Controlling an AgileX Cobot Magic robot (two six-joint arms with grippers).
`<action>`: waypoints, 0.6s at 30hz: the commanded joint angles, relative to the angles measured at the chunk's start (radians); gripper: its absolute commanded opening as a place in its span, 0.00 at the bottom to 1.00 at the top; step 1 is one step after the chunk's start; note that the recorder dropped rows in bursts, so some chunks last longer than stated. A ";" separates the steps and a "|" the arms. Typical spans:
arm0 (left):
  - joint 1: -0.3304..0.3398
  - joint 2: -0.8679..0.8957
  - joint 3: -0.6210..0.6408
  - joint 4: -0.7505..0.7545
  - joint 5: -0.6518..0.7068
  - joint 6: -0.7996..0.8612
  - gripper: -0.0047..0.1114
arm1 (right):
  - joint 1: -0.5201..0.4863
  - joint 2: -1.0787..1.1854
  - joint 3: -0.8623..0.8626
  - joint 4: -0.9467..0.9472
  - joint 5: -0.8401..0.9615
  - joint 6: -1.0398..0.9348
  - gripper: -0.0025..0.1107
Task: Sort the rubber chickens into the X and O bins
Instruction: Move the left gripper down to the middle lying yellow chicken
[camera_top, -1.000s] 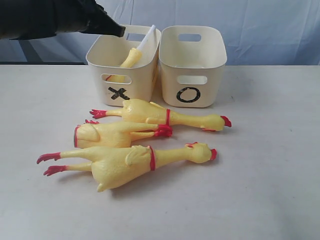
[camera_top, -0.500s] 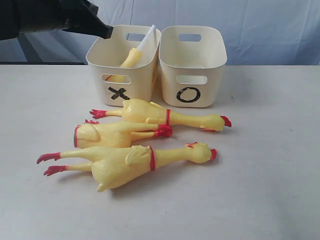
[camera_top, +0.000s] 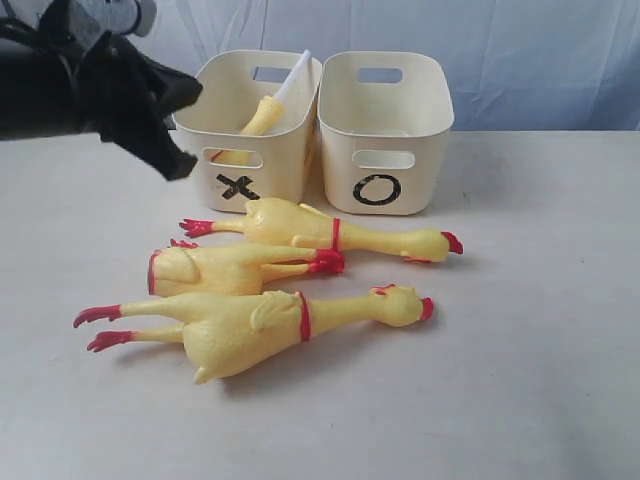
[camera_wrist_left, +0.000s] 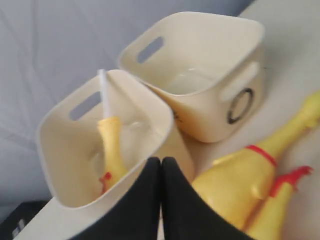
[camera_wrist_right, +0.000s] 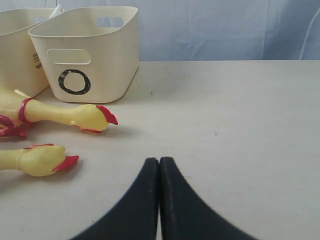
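Pulled back from above the X bin (camera_top: 290, 150), my left tool (camera_top: 180, 165) now hangs by the bin's left side, jaws pressed together on nothing. One chicken (camera_top: 262, 115) leans inside that bin, and the O bin (camera_top: 400, 130) sits just beside it on the right. Three more chickens (camera_top: 300, 225) lie on the table (camera_top: 540, 320) nearer than the bins. My right tool (camera_wrist_right: 160, 161) is likewise closed and empty, well above the table's right side.

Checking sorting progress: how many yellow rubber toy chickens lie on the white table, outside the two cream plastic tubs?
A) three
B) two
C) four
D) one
A: a rear chicken, a middle chicken and a front chicken lie on the table; a fourth chicken leans inside the X-marked tub.
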 joint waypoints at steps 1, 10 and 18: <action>0.000 -0.026 0.052 0.273 0.243 -0.034 0.04 | 0.002 -0.004 0.002 -0.004 -0.005 0.000 0.01; 0.000 0.019 0.067 0.381 0.298 -0.043 0.04 | 0.002 -0.004 0.002 -0.004 -0.005 0.000 0.01; 0.000 0.134 0.067 0.374 0.286 -0.010 0.05 | 0.002 -0.004 0.002 -0.004 -0.007 0.000 0.01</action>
